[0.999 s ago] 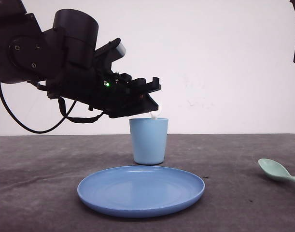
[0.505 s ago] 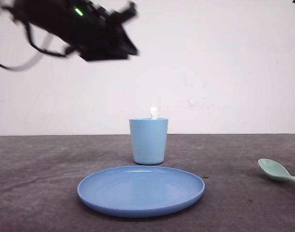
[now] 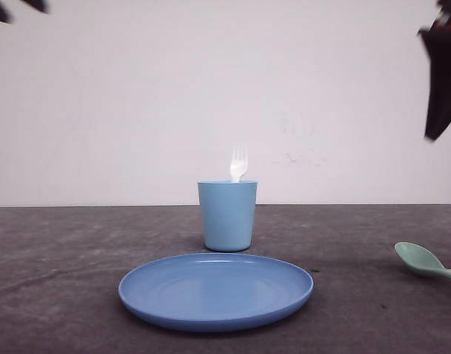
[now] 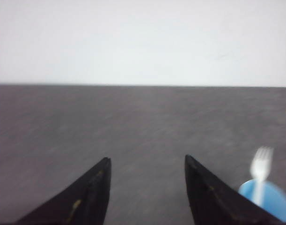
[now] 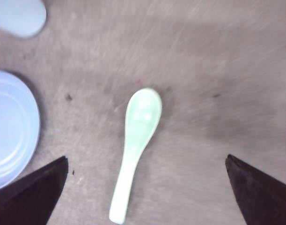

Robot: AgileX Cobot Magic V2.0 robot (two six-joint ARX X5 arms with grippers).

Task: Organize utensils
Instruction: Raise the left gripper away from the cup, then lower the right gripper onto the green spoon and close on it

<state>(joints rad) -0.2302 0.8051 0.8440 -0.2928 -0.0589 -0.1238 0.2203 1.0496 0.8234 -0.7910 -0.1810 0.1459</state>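
Note:
A white fork [image 3: 239,164] stands tines-up in the light-blue cup [image 3: 227,214] behind the round blue plate [image 3: 215,290]; the left wrist view shows the fork [image 4: 260,172] in the cup [image 4: 269,199] off to one side. My left gripper [image 4: 147,160] is open and empty, high over bare table. A mint-green spoon [image 3: 424,262] lies flat at the table's right edge. In the right wrist view the spoon [image 5: 136,145] lies between the wide-open fingers of my right gripper [image 5: 146,158], well below them. The right arm [image 3: 441,77] hangs at the upper right.
The dark grey table [image 3: 70,273] runs to a white back wall. In the right wrist view the plate [image 5: 11,129] and the cup [image 5: 18,16] sit beside the spoon, with bare table on its other side.
My left arm has drawn up and away to the upper left, leaving the fork standing in the cup. The right arm has come down into view at the upper right.

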